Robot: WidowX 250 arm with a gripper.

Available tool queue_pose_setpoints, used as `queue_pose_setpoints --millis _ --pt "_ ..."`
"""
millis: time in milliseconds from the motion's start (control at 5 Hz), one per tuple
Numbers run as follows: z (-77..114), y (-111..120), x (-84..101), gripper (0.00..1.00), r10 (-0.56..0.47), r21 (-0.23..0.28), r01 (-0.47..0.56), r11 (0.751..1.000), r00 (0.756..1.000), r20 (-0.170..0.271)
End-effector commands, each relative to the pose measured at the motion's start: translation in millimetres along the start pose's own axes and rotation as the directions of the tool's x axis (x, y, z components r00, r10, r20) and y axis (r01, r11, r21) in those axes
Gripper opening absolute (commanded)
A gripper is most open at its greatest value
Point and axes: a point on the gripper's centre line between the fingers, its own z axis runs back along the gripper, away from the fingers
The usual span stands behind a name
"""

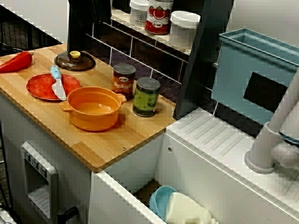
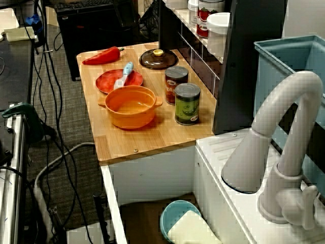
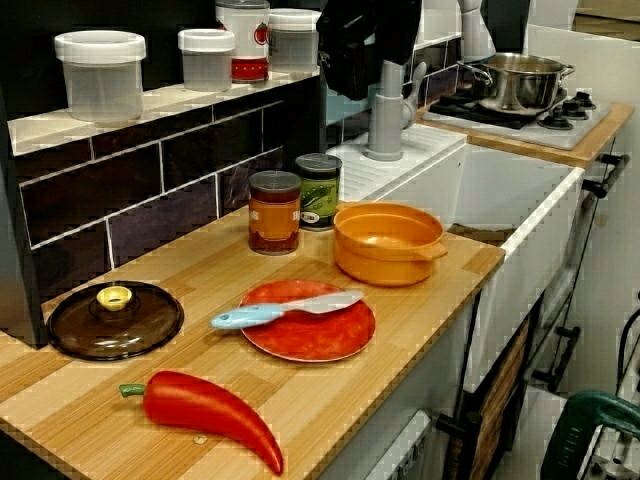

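Plainly, the brown can reads "BEANS"; whether the gripper is parted cannot be told

A knife lies across a red plate, between a red pepper and an orange pot; 2 cans stand behind.

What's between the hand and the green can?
Nothing visible. The hand hangs high beyond the green can; its top is bare, the brown can beside it, the orange pot in front.
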Motion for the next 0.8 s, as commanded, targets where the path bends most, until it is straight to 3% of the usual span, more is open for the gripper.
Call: queue_pose_setpoints --millis 0,200,400,600 --pt "0.0 0.0 0.0 1.0 0.0 0.0 0.0 1.0 1.0 0.0" --pt "-11.5 -15.3 -6.5 1.0 -0.069 0.047 0.069 0.997 0.998 0.0" --pt "-26.5 -26.9 -10.6 1.0 -0.151 0.091 0.154 0.984 0.988 -0.042" --pt "-39.3 -37.1 -20.6 1.0 -0.215 0.174 0.225 0.959 0.974 -0.077"
